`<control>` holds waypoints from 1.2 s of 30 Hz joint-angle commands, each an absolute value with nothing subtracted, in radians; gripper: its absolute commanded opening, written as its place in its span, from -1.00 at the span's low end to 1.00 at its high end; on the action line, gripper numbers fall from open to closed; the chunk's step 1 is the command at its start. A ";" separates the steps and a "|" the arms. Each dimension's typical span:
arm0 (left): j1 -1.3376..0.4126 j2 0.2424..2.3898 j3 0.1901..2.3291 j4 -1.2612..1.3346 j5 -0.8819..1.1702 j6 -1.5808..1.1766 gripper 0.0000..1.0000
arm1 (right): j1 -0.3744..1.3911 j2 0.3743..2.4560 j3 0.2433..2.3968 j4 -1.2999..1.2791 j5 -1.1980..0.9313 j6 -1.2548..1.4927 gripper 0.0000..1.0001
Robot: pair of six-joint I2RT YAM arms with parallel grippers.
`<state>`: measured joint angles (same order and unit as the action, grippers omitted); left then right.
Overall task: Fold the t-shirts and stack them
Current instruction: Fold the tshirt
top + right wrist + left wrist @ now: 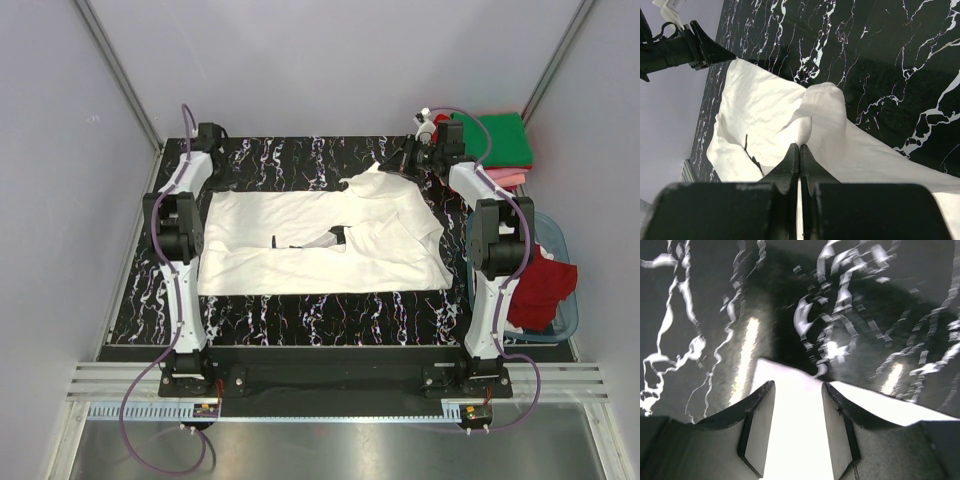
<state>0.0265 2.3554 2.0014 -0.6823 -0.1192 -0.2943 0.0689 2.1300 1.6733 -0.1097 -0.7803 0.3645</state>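
A white t-shirt (pixel 300 240) with a black print (pixel 338 238) lies spread on the black marble table (pixel 300 310). My right gripper (pixel 800 146) is shut on a raised fold of the shirt (pixel 822 107) at its far right; in the top view the gripper (pixel 402 163) holds that fold (pixel 378 178) lifted and turned inward. My left gripper (pixel 798 385) is open at the shirt's far left corner, with white cloth (pixel 797 440) between its fingers. Its black finger (pixel 715 50) shows in the right wrist view, beside that corner.
A folded green t-shirt (pixel 495 140) tops a stack with red and pink ones (pixel 508 179) at the back right. A translucent blue-grey tub (pixel 560 250) at the right edge holds dark red shirts (pixel 545 285). Walls enclose the table.
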 commanded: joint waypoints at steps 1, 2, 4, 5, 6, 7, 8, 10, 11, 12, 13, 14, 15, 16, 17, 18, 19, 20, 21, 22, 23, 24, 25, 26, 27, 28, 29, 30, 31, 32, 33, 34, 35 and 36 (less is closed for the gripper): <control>0.028 2.411 2.130 -0.748 -0.186 -0.261 -0.06 | 0.061 2.120 1.695 -0.077 -0.815 0.364 -1.00; 0.028 2.419 2.132 -0.753 -0.189 -0.261 -0.06 | 0.061 2.121 1.694 -0.078 -0.815 0.364 -1.00; 0.026 2.422 2.134 -0.761 -0.196 -0.259 -0.09 | 0.058 2.125 1.694 -0.075 -0.816 0.364 -1.00; 0.026 2.427 2.135 -0.767 -0.201 -0.261 -0.10 | 0.060 2.126 1.692 -0.075 -0.818 0.367 -1.00; 0.028 2.431 2.140 -0.773 -0.202 -0.261 -0.10 | 0.058 2.126 1.693 -0.074 -0.819 0.368 -1.00; 0.028 2.434 2.141 -0.790 -0.216 -0.261 -0.09 | 0.058 2.126 1.694 -0.072 -0.821 0.370 -1.00; 0.026 2.441 2.157 -0.802 -0.227 -0.262 -0.03 | 0.055 2.128 1.692 -0.071 -0.821 0.370 -1.00; 0.026 2.453 2.161 -0.816 -0.229 -0.259 0.03 | 0.055 2.128 1.693 -0.069 -0.824 0.370 -1.00; 0.023 2.454 2.164 -0.816 -0.233 -0.256 0.07 | 0.055 2.128 1.694 -0.069 -0.825 0.371 -1.00; 0.021 2.456 2.160 -0.818 -0.236 -0.253 0.09 | 0.055 2.128 1.692 -0.069 -0.825 0.373 -1.00; 0.021 2.456 2.158 -0.819 -0.245 -0.255 0.14 | 0.054 2.129 1.690 -0.068 -0.827 0.373 -1.00; 0.021 2.459 2.158 -0.825 -0.253 -0.258 0.14 | 0.055 2.126 1.690 -0.066 -0.827 0.373 -1.00; 0.021 2.462 2.160 -0.828 -0.253 -0.256 0.14 | 0.054 2.128 1.690 -0.067 -0.827 0.373 -1.00; 0.021 2.465 2.161 -0.834 -0.253 -0.252 0.13 | 0.054 2.125 1.687 -0.067 -0.825 0.373 -1.00; 0.021 2.473 2.167 -0.841 -0.249 -0.250 0.11 | 0.052 2.126 1.684 -0.064 -0.824 0.374 -1.00; 0.021 2.477 2.177 -0.847 -0.247 -0.244 -0.08 | 0.051 2.126 1.683 -0.064 -0.825 0.374 -1.00; 0.021 2.479 2.181 -0.848 -0.242 -0.242 -0.16 | 0.052 2.125 1.680 -0.063 -0.825 0.373 -1.00; 0.021 2.485 2.183 -0.848 -0.241 -0.242 -0.26 | 0.049 2.125 1.677 -0.060 -0.824 0.374 -1.00; 0.021 2.487 2.187 -0.850 -0.239 -0.238 -0.34 | 0.049 2.125 1.674 -0.058 -0.825 0.376 -1.00; 0.021 2.490 2.195 -0.850 -0.236 -0.233 -0.47 | 0.049 2.125 1.674 -0.057 -0.827 0.374 -1.00; 0.023 2.499 2.201 -0.854 -0.233 -0.232 -0.54 | 0.048 2.125 1.671 -0.055 -0.827 0.376 -1.00; 0.021 2.505 2.210 -0.859 -0.230 -0.224 -0.61 | 0.048 2.126 1.672 -0.052 -0.827 0.377 -1.00; 0.021 2.510 2.224 -0.864 -0.223 -0.221 -0.73 | 0.046 2.126 1.672 -0.052 -0.828 0.377 -1.00; 0.023 2.516 2.227 -0.865 -0.218 -0.219 -0.81 | 0.048 2.129 1.675 -0.051 -0.833 0.380 -1.00; 0.021 2.516 2.227 -0.865 -0.213 -0.216 -0.89 | 0.046 2.129 1.678 -0.049 -0.838 0.385 -1.00; 0.021 2.513 2.227 -0.864 -0.212 -0.219 -0.95 | 0.048 2.129 1.683 -0.049 -0.845 0.390 -1.00; 0.021 2.502 2.220 -0.862 -0.207 -0.221 -1.00 | 0.046 2.129 1.693 -0.049 -0.862 0.391 -1.00; 0.021 2.496 2.215 -0.861 -0.206 -0.227 -1.00 | 0.046 2.123 1.697 -0.052 -0.868 0.391 -1.00; 0.020 2.485 2.206 -0.859 -0.207 -0.229 -1.00 | 0.046 2.115 1.697 -0.054 -0.874 0.391 -1.00; 0.017 2.458 2.182 -0.854 -0.210 -0.230 -1.00 | 0.048 2.097 1.692 -0.054 -0.887 0.388 -1.00; 0.017 2.442 2.162 -0.844 -0.210 -0.230 -1.00 | 0.048 2.083 1.686 -0.054 -0.893 0.385 -1.00; 0.017 2.407 2.145 -0.839 -0.212 -0.232 -1.00 | 0.046 2.071 1.668 -0.055 -0.899 0.379 -1.00; 0.017 2.392 2.126 -0.835 -0.213 -0.230 -1.00 | 0.046 2.054 1.657 -0.052 -0.908 0.377 -1.00; 0.017 2.373 2.088 -0.827 -0.215 -0.238 -1.00 | 0.048 2.025 1.643 -0.051 -0.914 0.374 -1.00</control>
<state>0.0158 2.4580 2.1544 -0.8265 -0.2150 -0.2356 0.0517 2.1254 1.6608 -0.0883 -0.8570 0.3817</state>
